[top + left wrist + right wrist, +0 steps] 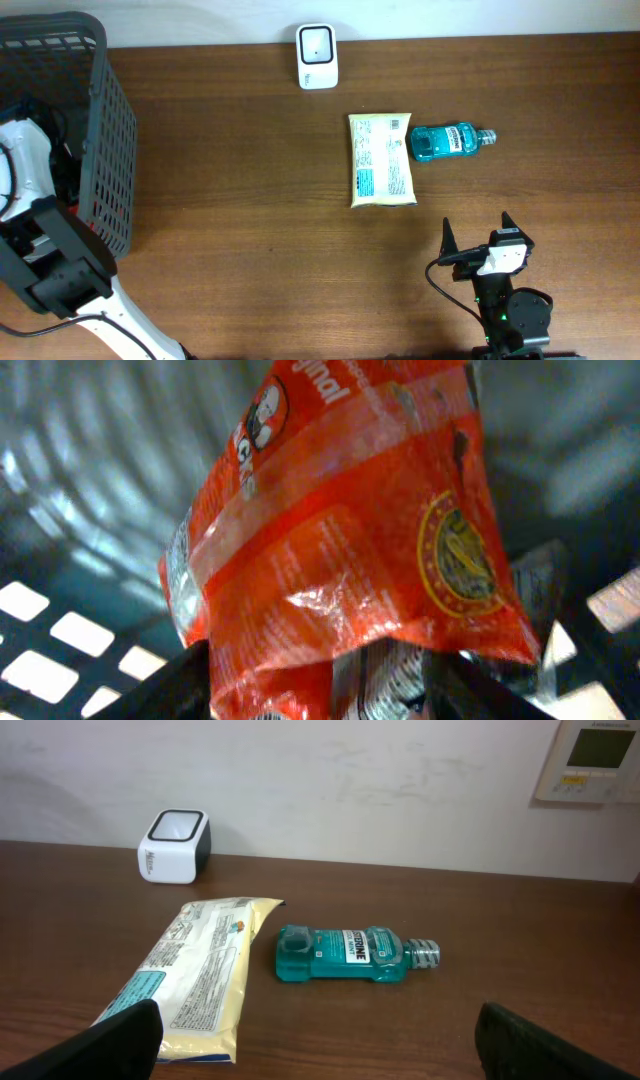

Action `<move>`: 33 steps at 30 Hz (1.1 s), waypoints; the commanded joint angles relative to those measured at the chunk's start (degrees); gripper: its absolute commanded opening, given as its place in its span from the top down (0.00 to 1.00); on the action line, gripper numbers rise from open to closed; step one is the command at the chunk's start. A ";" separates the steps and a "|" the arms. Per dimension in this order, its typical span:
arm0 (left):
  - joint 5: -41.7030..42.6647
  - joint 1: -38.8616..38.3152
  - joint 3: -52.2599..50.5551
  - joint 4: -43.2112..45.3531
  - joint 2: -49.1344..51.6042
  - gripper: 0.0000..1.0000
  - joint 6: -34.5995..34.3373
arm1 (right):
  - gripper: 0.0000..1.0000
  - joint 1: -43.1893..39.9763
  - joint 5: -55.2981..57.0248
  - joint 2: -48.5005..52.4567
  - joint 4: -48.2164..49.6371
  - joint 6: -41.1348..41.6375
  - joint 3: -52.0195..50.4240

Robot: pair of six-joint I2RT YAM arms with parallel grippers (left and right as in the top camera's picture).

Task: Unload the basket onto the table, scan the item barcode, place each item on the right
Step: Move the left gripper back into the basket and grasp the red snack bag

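Observation:
In the left wrist view a red crinkled snack packet (340,530) fills the frame, deep inside the dark mesh basket (60,620). Its lower edge hangs between the two black fingers of my left gripper (320,685), which stand fairly wide; the picture is blurred and I cannot tell whether they press on it. A silver striped wrapper (385,680) shows under the packet. The white barcode scanner (317,56) stands at the table's back edge. My right gripper (475,235) rests open near the front right, nothing between its fingers.
The basket (100,150) stands at the far left of the table with my left arm reaching into it. A pale yellow wipes pack (381,160) and a teal mouthwash bottle (447,140) lie side by side ahead of the right gripper.

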 commanded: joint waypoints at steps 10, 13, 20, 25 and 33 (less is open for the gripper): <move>0.04 0.76 -6.01 9.94 -0.35 0.52 0.31 | 0.02 -0.37 0.52 -0.42 -0.15 -0.35 -0.52; 0.09 0.76 -6.32 10.80 -0.37 0.79 0.28 | 0.02 -0.37 0.52 -0.42 -0.15 -0.35 -0.52; 4.46 0.76 3.85 5.62 -0.46 1.00 0.26 | 0.02 -0.37 0.52 -0.42 -0.15 -0.35 -0.52; 17.62 0.76 23.67 -2.62 -0.48 1.00 0.26 | 0.02 -0.37 0.52 -0.42 -0.15 -0.35 -0.52; 25.09 0.70 66.82 -18.78 -0.48 1.00 -2.84 | 0.02 -0.37 0.52 -0.42 -0.15 -0.35 -0.52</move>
